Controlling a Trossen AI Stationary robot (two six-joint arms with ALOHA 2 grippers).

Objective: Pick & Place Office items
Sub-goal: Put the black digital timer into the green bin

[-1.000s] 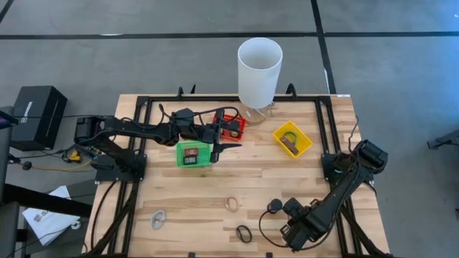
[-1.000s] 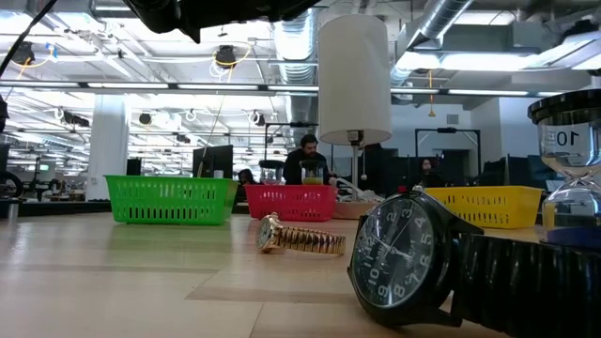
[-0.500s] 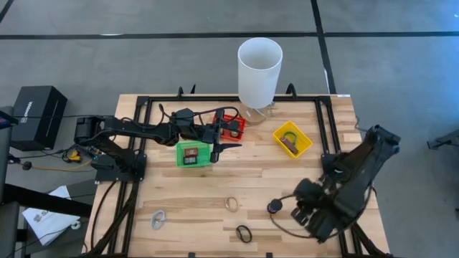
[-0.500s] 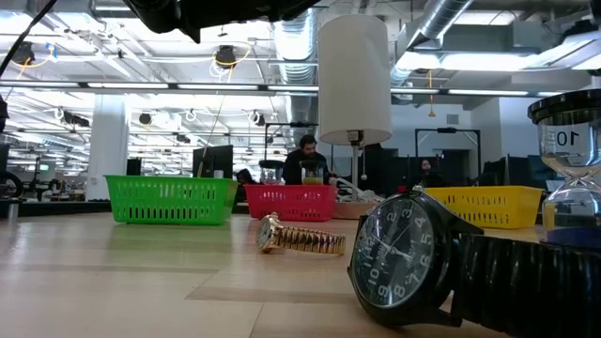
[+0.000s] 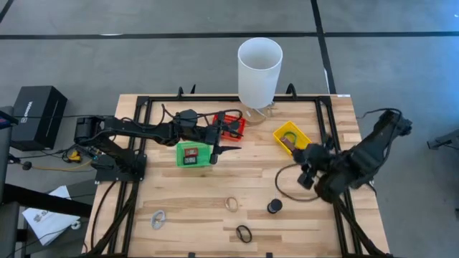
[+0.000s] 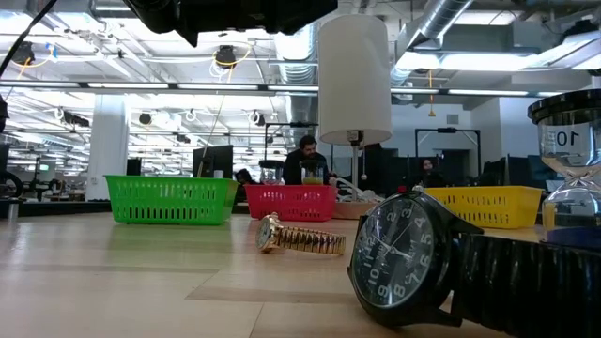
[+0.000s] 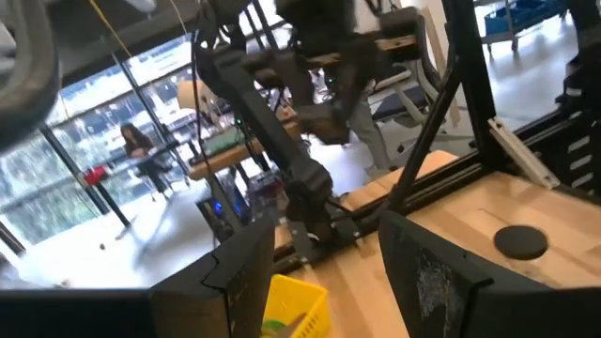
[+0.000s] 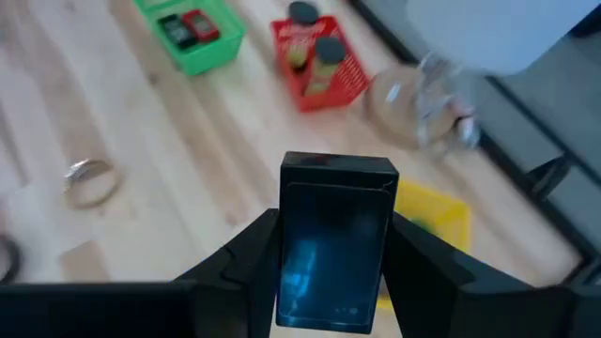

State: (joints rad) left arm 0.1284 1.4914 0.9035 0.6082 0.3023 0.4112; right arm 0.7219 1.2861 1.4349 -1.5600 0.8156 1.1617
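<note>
A black rectangular box with a glossy face [image 8: 336, 246] is gripped between the two dark fingers of the right claw [image 8: 331, 272], standing upright in the grip. In the high view the right claw [image 5: 310, 166] is held above the wooden counter [image 5: 172, 201], just beside the yellow plastic basket [image 5: 292, 138], which holds a dark item.

Below the right claw on the counter stands an hourglass with a black round top [image 5: 275, 207]. Farther from it are seen a gold-coloured wristwatch [image 5: 231, 203], a black band loop [image 5: 244, 233] and a silvery clip [image 5: 158, 218] near the counter's front edge. In the low view the gold watch [image 6: 300, 237] lies on its side, and a black-faced wristwatch [image 6: 406, 258] fills the foreground.

The left claw [image 5: 215, 148] is held with its fingers parted around nothing, at the edge of the green plastic basket [image 5: 191, 154], in which small red and black rectangular pieces [image 8: 188, 25] are seen. Just beyond the left claw sits the red plastic basket [image 5: 231, 125], holding small jars with black round caps. A tall white cylinder [image 5: 259, 72] stands at the counter's far edge, behind the red basket.
</note>
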